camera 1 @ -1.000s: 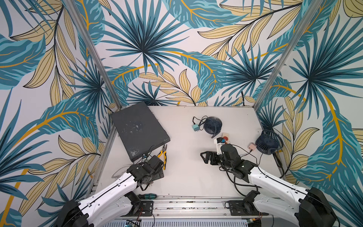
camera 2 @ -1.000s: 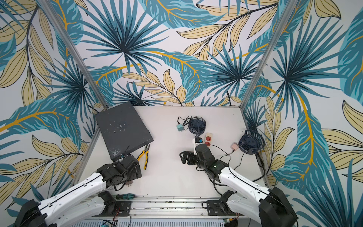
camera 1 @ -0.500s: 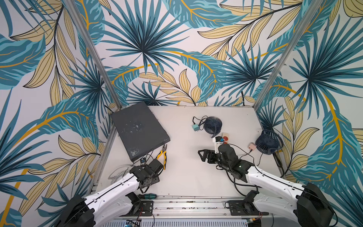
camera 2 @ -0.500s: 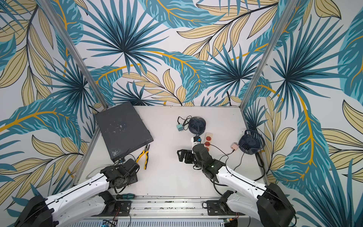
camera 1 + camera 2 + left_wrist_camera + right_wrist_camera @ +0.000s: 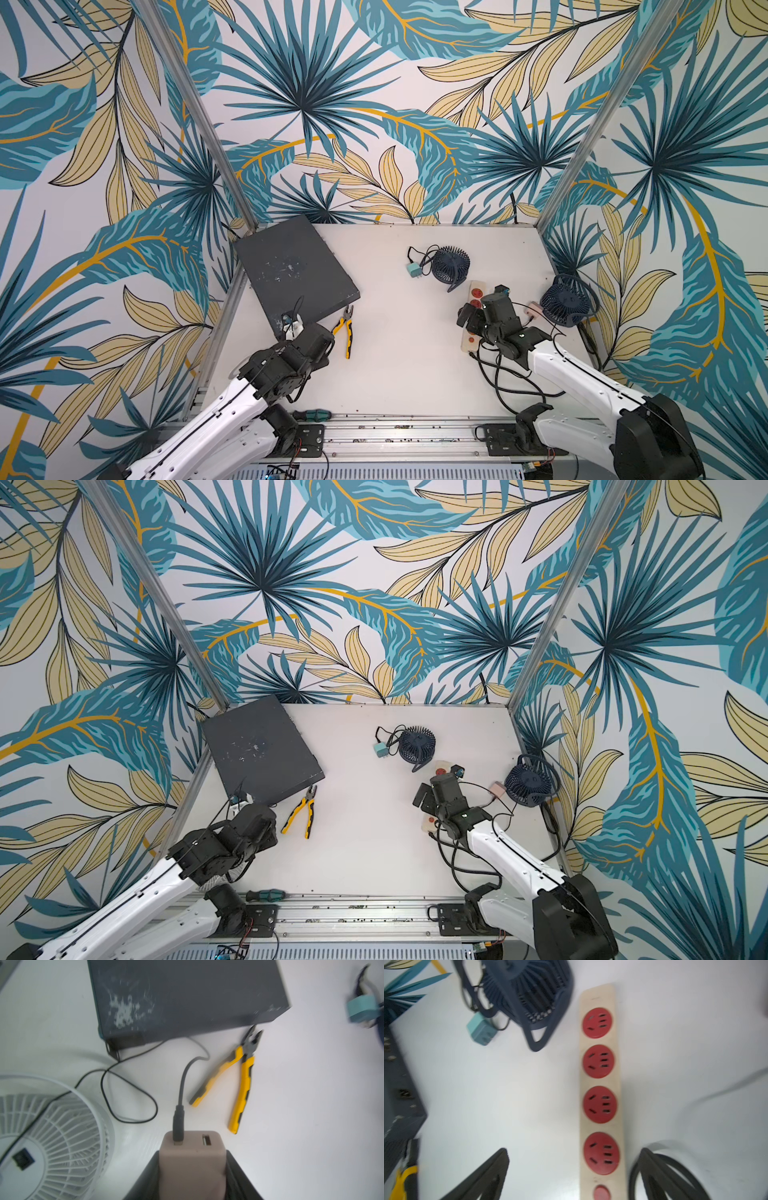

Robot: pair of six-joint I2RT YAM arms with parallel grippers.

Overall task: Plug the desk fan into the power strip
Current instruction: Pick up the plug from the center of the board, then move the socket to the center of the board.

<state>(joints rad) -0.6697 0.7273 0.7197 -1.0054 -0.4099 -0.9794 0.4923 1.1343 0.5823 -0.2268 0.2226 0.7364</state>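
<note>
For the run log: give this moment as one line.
left claw: shut on pinkish-beige plastic charger block | right claw: open above long cream-white power strip | red sockets: empty

Bright, even light, soft shadows only. Both top views sharp, bending at the edges. Wrist views smear with motion; the power strip [image 5: 600, 1088] looks soft.

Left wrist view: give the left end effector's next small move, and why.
Probably carry the beige adapter right, toward the power strip: the left end effector grips its sides, a cable is plugged into it, and the power strip's sockets are empty below the open right end effector.
</note>
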